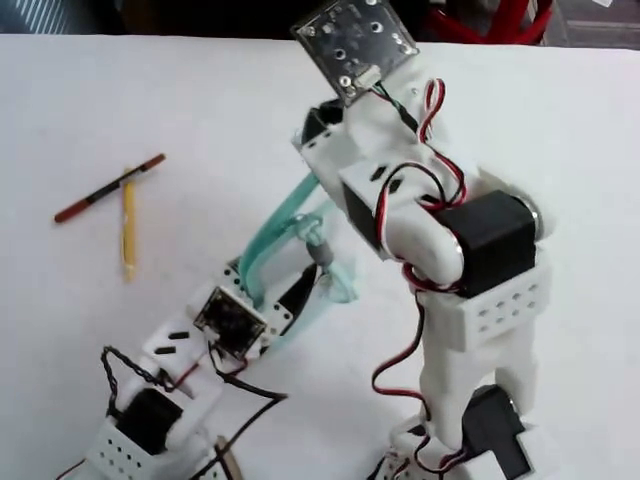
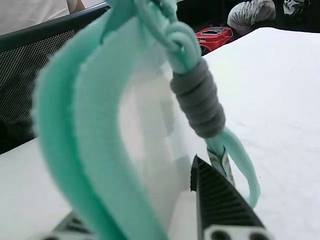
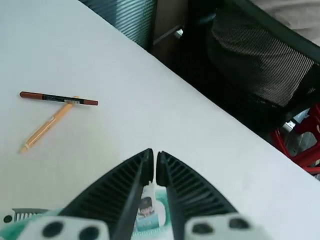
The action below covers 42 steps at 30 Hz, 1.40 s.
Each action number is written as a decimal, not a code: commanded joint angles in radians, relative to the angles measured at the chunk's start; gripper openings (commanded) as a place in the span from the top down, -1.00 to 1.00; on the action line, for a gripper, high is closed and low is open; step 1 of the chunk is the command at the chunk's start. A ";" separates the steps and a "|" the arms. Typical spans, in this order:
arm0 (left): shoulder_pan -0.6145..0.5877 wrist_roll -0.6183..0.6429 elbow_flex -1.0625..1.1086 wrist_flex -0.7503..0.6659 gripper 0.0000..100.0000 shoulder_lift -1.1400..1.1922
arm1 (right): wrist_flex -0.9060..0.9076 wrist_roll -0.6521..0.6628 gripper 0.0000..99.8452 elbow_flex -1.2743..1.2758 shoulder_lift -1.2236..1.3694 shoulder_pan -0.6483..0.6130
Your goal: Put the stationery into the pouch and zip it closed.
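A mint-green see-through pouch point(image 1: 300, 235) stands on edge in the middle of the table. My left gripper point(image 1: 298, 290) is shut on its lower end. In the left wrist view the pouch rim point(image 2: 75, 130) and a grey-wrapped zip pull point(image 2: 197, 100) sit close by a black finger point(image 2: 215, 200). My right gripper point(image 3: 154, 154) is above the pouch's top, shut with nothing at its tips, and the pouch point(image 3: 150, 212) lies under its base. A red-brown pen point(image 1: 110, 187) point(image 3: 59, 98) and a yellow pen point(image 1: 128, 225) point(image 3: 47, 125) lie crossed on the table to the left.
The right arm's body point(image 1: 470, 280) and cables rise over the centre-right of the white table point(image 1: 200, 100). A black mesh chair point(image 3: 260, 65) and red items point(image 3: 300, 145) stand beyond the far table edge.
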 commanded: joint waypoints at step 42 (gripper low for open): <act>-0.015 0.063 -0.021 -0.028 0.62 -0.010 | 0.065 0.000 0.96 0.434 -0.318 0.045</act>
